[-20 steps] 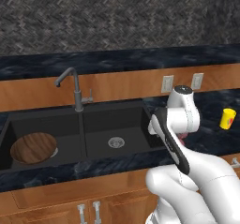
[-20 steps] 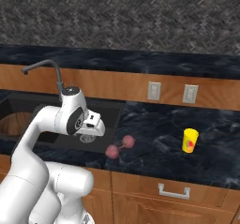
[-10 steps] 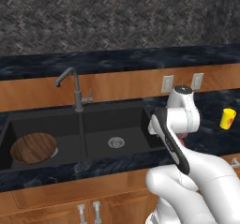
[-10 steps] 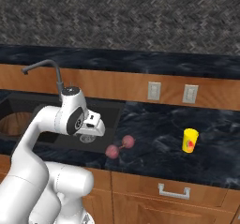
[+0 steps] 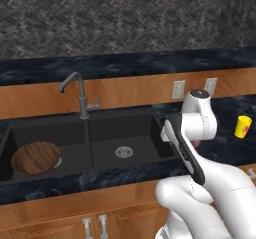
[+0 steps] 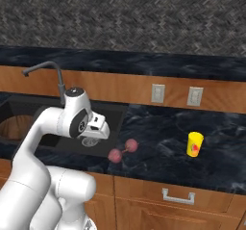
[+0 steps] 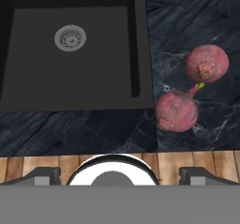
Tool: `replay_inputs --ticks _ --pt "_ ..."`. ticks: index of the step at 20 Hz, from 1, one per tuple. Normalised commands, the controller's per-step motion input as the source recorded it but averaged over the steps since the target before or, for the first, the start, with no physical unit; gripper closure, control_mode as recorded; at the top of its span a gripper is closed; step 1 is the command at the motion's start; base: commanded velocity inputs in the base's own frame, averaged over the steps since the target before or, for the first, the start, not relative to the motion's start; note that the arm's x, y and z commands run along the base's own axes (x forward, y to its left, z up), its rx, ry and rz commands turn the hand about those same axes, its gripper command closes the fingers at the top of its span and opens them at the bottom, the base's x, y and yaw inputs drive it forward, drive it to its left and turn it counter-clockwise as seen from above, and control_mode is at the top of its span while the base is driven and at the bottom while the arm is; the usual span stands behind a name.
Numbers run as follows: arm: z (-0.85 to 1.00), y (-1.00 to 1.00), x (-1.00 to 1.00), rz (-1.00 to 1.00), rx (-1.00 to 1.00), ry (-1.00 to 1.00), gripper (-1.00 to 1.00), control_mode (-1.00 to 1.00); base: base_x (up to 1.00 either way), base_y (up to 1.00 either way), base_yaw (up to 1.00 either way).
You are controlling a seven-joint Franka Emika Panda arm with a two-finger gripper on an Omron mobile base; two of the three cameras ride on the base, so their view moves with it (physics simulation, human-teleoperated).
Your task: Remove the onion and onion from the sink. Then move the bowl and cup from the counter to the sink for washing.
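Nothing but my arm has moved since earlier: both onions (image 7: 177, 110) lie on the surface (image 6: 158, 147), bowl (image 5: 35, 158) in sink (image 5: 145, 114); released end effector (image 6: 98, 130) should next approach the cup (image 6: 194, 144) squarely.

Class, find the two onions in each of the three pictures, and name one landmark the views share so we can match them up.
Left base view: only a pinkish sliver peeks out beside the arm.
Right base view: both onions lie on the counter, just right of the sink.
Hand view: both onions lie right of centre, on the counter beside the basin.
Shared landmark: the sink's round metal drain.
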Motion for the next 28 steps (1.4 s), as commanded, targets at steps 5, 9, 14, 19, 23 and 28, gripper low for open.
replay_inputs --ticks 5,9,14,19,23,28 --pt "0.23 -0.24 0.0 -0.06 0.04 0.01 -1.0 -1.0 0.0 0.0 0.0" --pt "0.23 -0.27 0.0 0.0 0.05 0.02 -1.0 -1.0 0.0 0.0 0.0" --pt "0.2 -0.34 0.0 0.0 0.02 0.03 -1.0 -1.0 0.0 0.0 0.0" --pt "0.21 -0.26 0.0 0.03 0.0 0.01 -1.0 -1.0 0.0 0.0 0.0" --pt "0.15 -0.28 0.0 0.02 0.0 0.02 -1.0 -1.0 0.0 0.0 0.0" --pt "0.07 -0.3 0.02 0.01 -0.01 0.02 -1.0 -1.0 0.0 0.0 0.0"
